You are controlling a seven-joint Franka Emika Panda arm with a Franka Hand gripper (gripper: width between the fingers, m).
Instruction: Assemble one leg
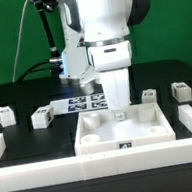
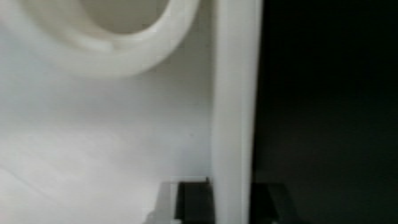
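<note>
The gripper (image 1: pixel 118 102) stands at the far edge of the large square piece with corner sockets (image 1: pixel 125 132). Its fingers (image 2: pixel 191 203) pinch that piece's upright rim, which fills the gap between them beside a round socket (image 2: pixel 121 35). No leg is held. On the black counter (image 1: pixel 13 98), one leg (image 1: pixel 4 116) and a second leg (image 1: pixel 41 117) stand off the piece toward the exterior view's left. A third leg (image 1: pixel 150 95) and a fourth leg (image 1: pixel 180 91) stand toward its right. The marker board (image 1: pixel 83 103) lies just behind the piece.

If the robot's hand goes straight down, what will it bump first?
Probably the big white square piece, close to a round socket; the hand seems to hold its rim.
</note>
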